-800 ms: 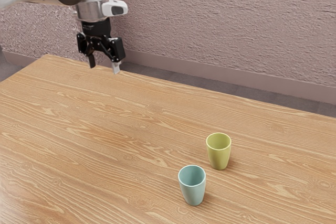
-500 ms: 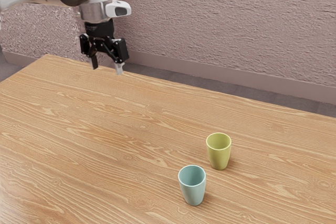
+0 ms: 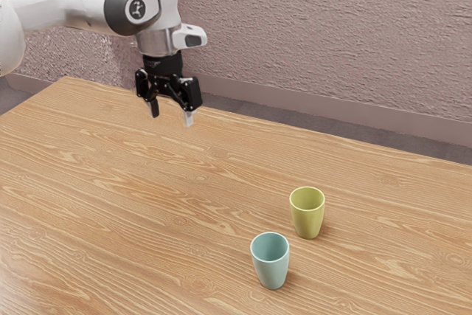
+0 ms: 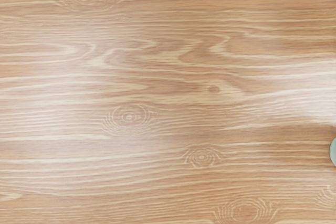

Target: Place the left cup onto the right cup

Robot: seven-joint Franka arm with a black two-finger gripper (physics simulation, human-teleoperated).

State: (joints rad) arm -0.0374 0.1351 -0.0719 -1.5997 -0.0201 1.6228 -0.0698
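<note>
1. Wood-grain table [image 3: 110, 175], knotted; rough mauve wall [image 3: 332, 27] behind the yellow-green cup [image 3: 307, 212].
2. Blue cup [image 3: 270, 260] upright just beside the yellow-green cup, not touching.
3. Gripper [image 3: 171, 113] spread, empty, well apart from the yellow-green cup.

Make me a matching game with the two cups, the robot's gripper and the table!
Things:
1. blue cup
2. green cup
3. gripper
4. table

Matches:
a. open, up in the air, holding nothing
b. wooden, with wavy grain
c. upright, nearest the exterior view's lower edge
d. upright, further back and toward the exterior view's right of the other cup

Pairs: 1-c, 2-d, 3-a, 4-b
</note>
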